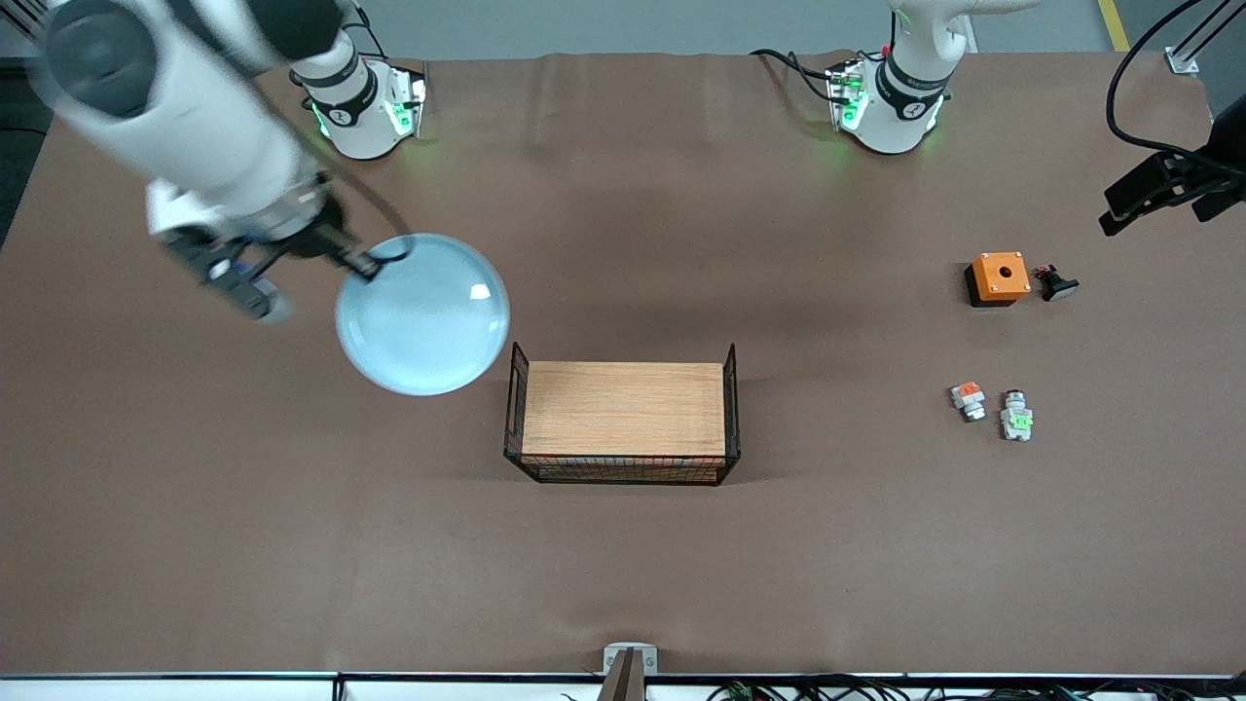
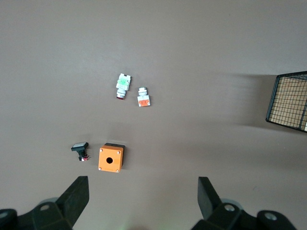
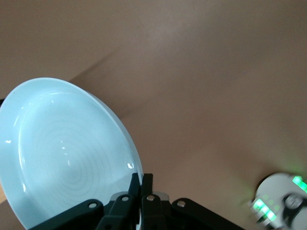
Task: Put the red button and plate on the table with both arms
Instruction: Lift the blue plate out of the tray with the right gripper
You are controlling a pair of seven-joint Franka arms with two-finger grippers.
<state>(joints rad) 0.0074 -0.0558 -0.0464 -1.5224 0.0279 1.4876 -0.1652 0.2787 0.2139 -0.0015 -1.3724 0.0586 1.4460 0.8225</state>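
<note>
The right gripper (image 1: 368, 261) is up in the air over the counter (image 1: 623, 565), toward the right arm's end, and its fingers (image 3: 135, 188) are clenched on the rim of the plate (image 1: 423, 313). The plate is round and pale blue, shiny, with a low raised rim and faint rings in its middle. It hangs tilted in the air, and the fingers pinch it at about 10 o'clock on its rim in the front view. From the plate, the wooden board (image 1: 623, 409) with black wire ends sits on the counter at about 4 o'clock. The red button (image 1: 1016, 417) lies on the counter toward the left arm's end. It is a tiny white-grey piece with a bright green tab and a small round dark end. Just beside it is a tiny piece like it with an orange tab (image 1: 969, 399). From the red button, the orange box (image 1: 998, 277) with a round hole is at 12 o'clock, and a small black part (image 1: 1056, 284) lies beside that box. The left gripper (image 2: 144, 199) waits high over this end of the counter with its fingers (image 2: 76, 195) spread wide and holding nothing.
</note>
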